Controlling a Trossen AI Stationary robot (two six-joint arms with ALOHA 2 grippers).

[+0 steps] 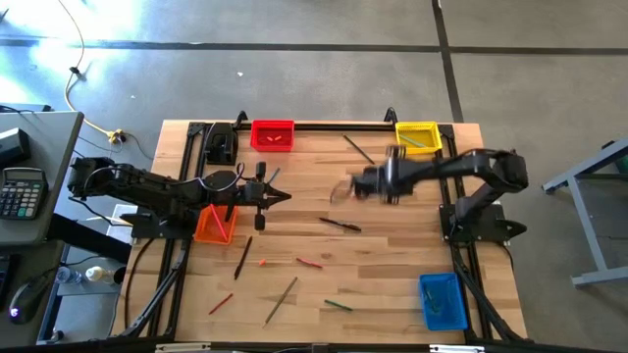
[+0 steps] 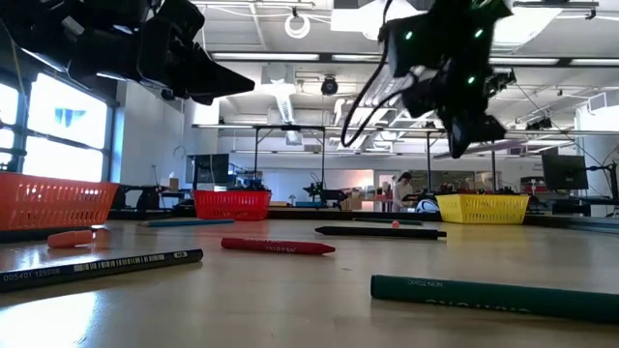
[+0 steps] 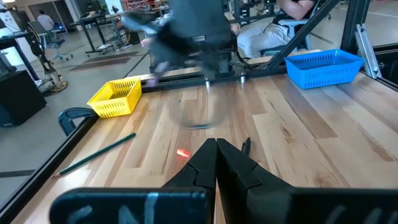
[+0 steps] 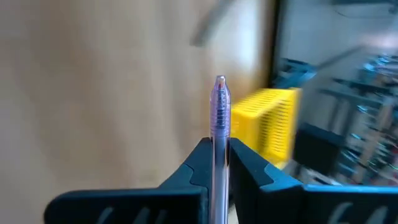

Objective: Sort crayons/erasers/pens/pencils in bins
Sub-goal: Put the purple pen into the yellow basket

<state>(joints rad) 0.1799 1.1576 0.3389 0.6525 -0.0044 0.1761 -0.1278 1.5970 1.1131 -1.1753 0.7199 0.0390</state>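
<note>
Robotics lab or open workshop hall. A polished concrete floor (image 1: 324, 59) with seams is surrounding the wooden table (image 1: 392, 255). Exposed ducts and strip lights (image 2: 290, 58) are hanging overhead, big windows (image 2: 58, 126) are letting in daylight. More black-framed workbenches (image 2: 290, 164) and monitors are standing behind; people (image 3: 273, 31) are sitting and standing around. A desk with a calculator (image 1: 22, 191) is sitting beside the table.

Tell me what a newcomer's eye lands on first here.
The right end effector, raised above the table's middle, is shut on a clear pen. Bright bins stand at the table's edges: red bin, yellow bin, blue bin. Loose sticks lie scattered on the near half.
</note>
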